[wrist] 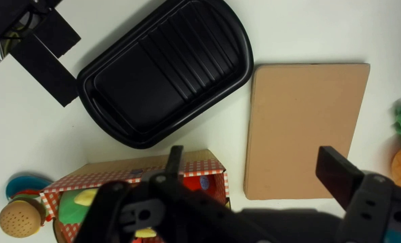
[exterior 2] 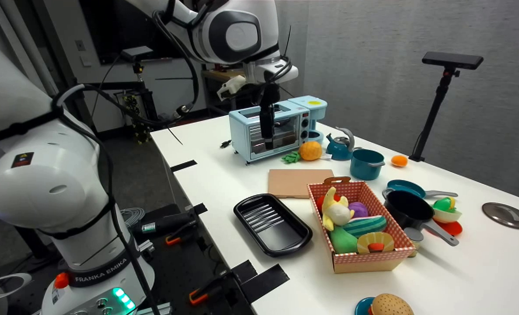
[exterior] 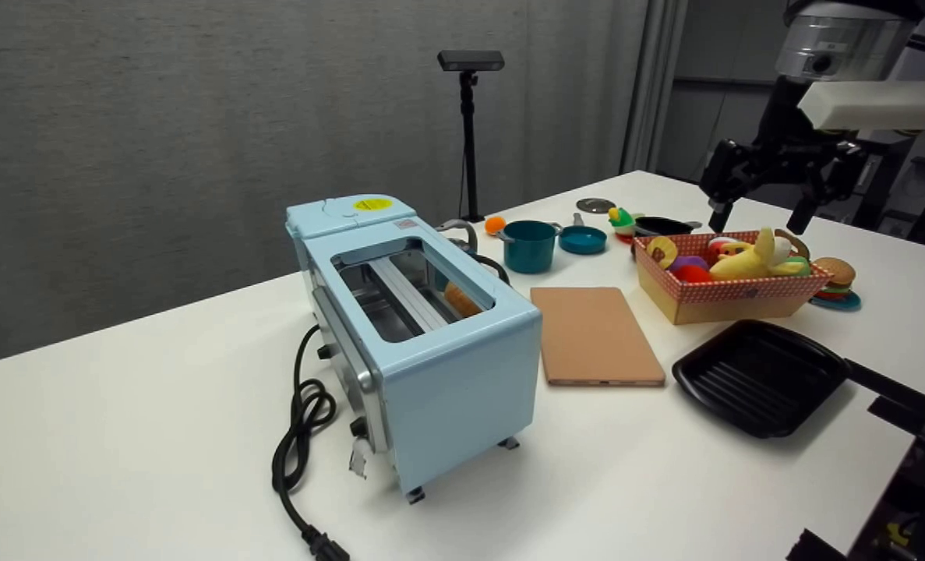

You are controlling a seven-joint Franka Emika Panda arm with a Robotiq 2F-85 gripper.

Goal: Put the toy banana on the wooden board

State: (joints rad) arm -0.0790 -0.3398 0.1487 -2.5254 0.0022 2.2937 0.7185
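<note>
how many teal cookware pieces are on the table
3: in an exterior view, a kettle near the toaster oven, a pot beside the kettle, and a frying pan near the black saucepan. Others could be hidden.

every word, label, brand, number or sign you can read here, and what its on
"FRANKA EMIKA": curved black band on the white robot arm.
Too small to read: yellow oval sticker and reddish label on the light-blue boxy toaster oven.
Too small: black-and-red sticker on the arm; pale rectangular label on a black object beside it.
</note>
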